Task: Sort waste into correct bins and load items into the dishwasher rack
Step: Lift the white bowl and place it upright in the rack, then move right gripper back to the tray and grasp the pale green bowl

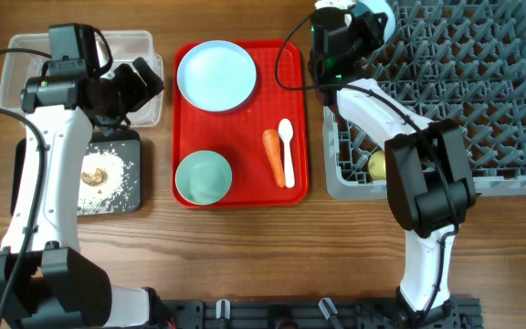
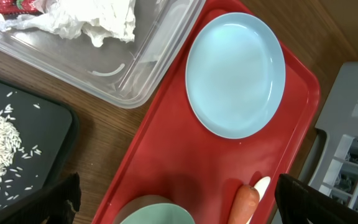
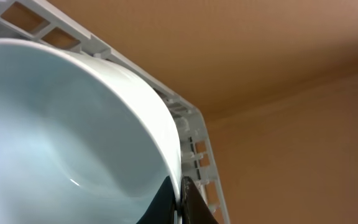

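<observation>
While pinching the bowl (image 3: 61,130) by its rim, the right gripper (image 3: 180,200) is hanging clamped above the rack's (image 1: 482,100) far left corner, so the drop is likely running straight down; the left gripper (image 2: 185,205) is gaping empty beside the red tray (image 2: 166,162).

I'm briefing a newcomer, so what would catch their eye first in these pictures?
The bright red tray at centre stands out, carrying a pale blue plate and an orange carrot. At a corner of the grey rack, the right arm's jaws pinch the rim of a pale bowl.
</observation>
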